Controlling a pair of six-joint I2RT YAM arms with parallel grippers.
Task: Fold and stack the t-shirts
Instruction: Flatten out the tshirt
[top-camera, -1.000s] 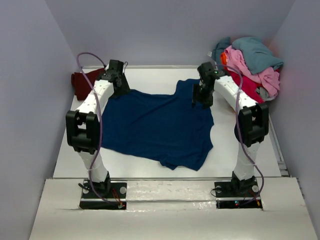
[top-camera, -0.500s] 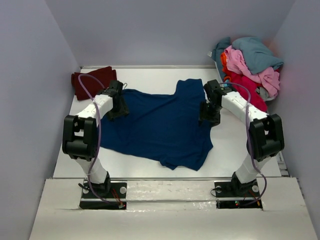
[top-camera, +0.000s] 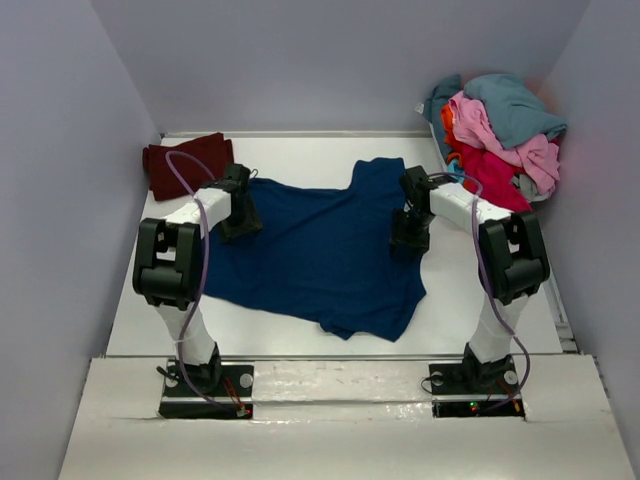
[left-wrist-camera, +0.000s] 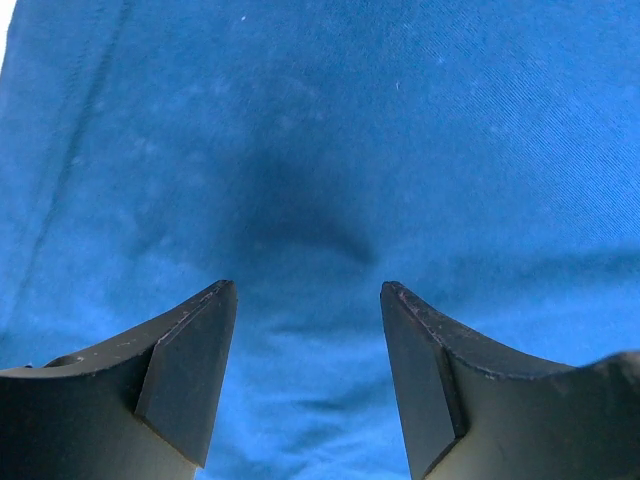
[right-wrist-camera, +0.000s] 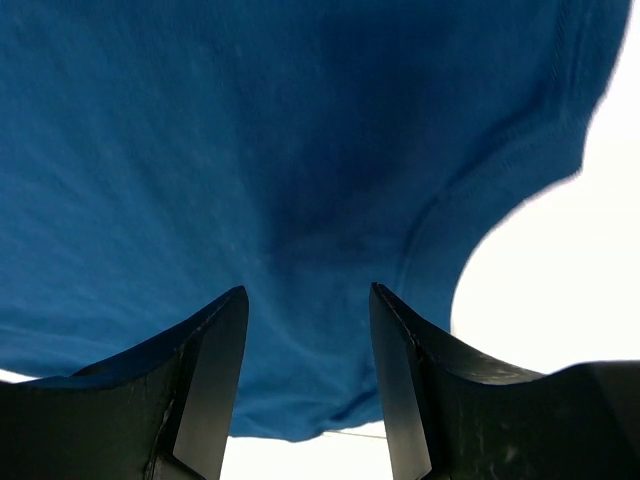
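Note:
A navy blue t-shirt (top-camera: 320, 250) lies spread flat on the white table, plain side up. My left gripper (top-camera: 240, 222) hovers open over its left edge; in the left wrist view the open gripper (left-wrist-camera: 308, 290) has only blue cloth (left-wrist-camera: 330, 150) below it. My right gripper (top-camera: 408, 238) hovers open over the shirt's right edge; in the right wrist view the open gripper (right-wrist-camera: 308, 292) is above the cloth's hem (right-wrist-camera: 300, 200) next to bare table. A dark maroon shirt (top-camera: 185, 162) lies folded at the back left. Neither gripper holds anything.
A heap of unfolded shirts (top-camera: 500, 130), teal, pink, red and orange, sits at the back right corner. Grey walls close in the table (top-camera: 300, 155) on three sides. A rail runs along the table's right edge (top-camera: 555, 290).
Both arms have come back and down from the far end of the shirt to its left and right edges. The shirt has not moved.

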